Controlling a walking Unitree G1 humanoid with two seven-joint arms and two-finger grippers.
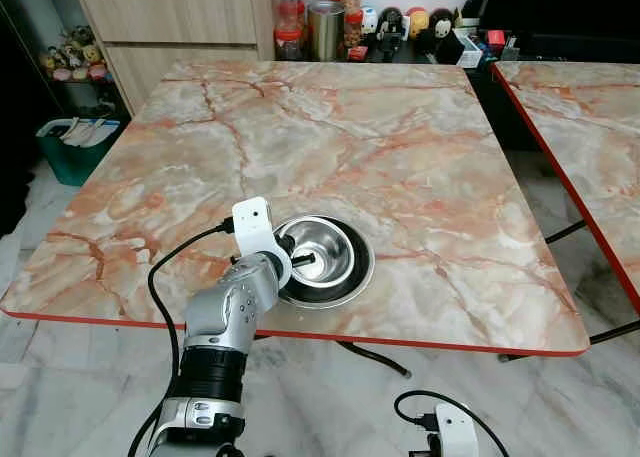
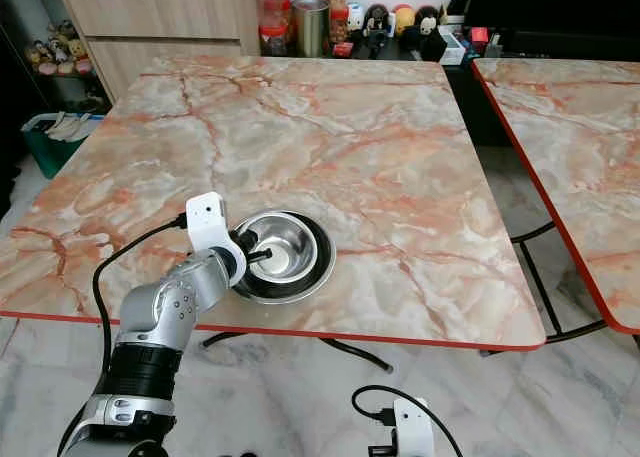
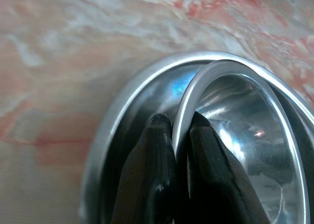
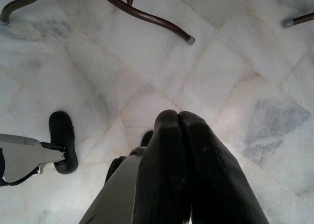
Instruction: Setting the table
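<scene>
A steel bowl [image 1: 325, 252] sits inside a wider steel plate [image 1: 350, 289] near the front edge of the marble table [image 1: 330, 137]. My left gripper [image 1: 296, 260] is at the bowl's near-left rim, shut on it: in the left wrist view one black finger [image 3: 147, 175] lies outside the bowl's rim [image 3: 216, 69] and the other inside. My right gripper [image 4: 179, 117] hangs below the table over the floor, its fingers pressed together and holding nothing.
Jars, a metal canister [image 1: 325, 27] and small figurines stand on the dark counter behind the table. A second marble table [image 1: 590, 127] lies to the right across a gap. A teal bin [image 1: 75, 147] stands on the floor at left. Table legs [image 4: 147, 15] cross the marble floor.
</scene>
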